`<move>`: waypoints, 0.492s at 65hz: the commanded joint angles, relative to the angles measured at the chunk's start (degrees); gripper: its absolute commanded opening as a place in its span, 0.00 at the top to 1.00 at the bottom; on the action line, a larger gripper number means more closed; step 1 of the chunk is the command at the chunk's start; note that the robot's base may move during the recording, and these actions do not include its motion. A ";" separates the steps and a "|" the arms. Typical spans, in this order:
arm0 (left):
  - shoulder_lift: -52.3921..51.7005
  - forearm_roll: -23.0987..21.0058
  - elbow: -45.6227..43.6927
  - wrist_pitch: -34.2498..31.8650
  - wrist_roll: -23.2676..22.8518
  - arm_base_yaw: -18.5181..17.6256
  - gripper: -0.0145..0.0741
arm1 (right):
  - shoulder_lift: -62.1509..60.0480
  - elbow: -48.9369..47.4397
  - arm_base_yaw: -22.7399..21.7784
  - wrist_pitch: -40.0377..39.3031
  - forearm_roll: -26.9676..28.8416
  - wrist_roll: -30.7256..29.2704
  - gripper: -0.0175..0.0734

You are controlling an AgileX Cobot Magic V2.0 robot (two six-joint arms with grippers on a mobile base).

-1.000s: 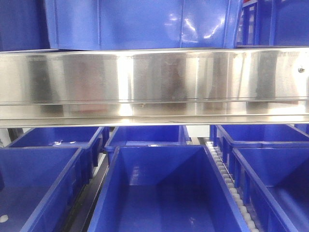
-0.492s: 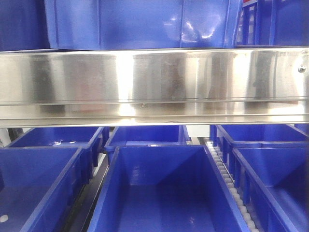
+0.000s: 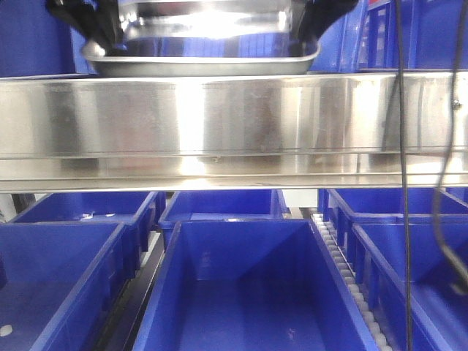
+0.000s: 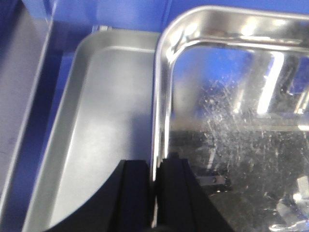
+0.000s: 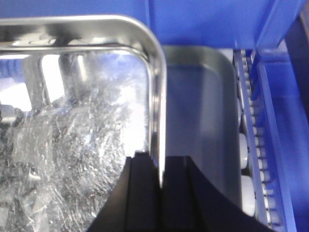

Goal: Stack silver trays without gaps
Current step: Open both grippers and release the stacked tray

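Note:
A shiny silver tray (image 3: 201,62) hangs level at the top of the front view, above the steel band. My left gripper (image 3: 95,33) holds its left end and my right gripper (image 3: 311,25) holds its right end. In the left wrist view the left gripper (image 4: 155,179) is shut on the left rim of this tray (image 4: 231,121). A second silver tray (image 4: 101,125) lies below it, offset to the left. In the right wrist view the right gripper (image 5: 161,176) is shut on the right rim of the held tray (image 5: 77,121). The lower tray (image 5: 203,121) shows beneath it, to the right.
A long brushed-steel band (image 3: 234,124) with a screw head crosses the front view. Blue plastic bins (image 3: 241,292) stand below it and behind it. A white roller track (image 3: 344,278) runs between bins, also in the right wrist view (image 5: 244,159). Black cables (image 3: 401,183) hang at the right.
The held tray and both grippers have come into the top of the front view, where only blue bins showed before. Cables now hang at the right.

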 commanded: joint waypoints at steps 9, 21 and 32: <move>-0.43 2.89 -0.10 0.36 0.09 0.76 0.69 | -0.44 -0.19 -0.49 1.70 -2.20 -0.49 0.66; -0.43 4.61 -0.10 1.05 0.09 0.76 0.37 | -0.55 -0.19 -0.49 2.31 -3.58 -0.49 0.42; -1.22 4.61 -0.10 1.32 -0.05 0.76 0.36 | -1.62 -0.30 -0.49 2.68 -3.72 -0.49 0.42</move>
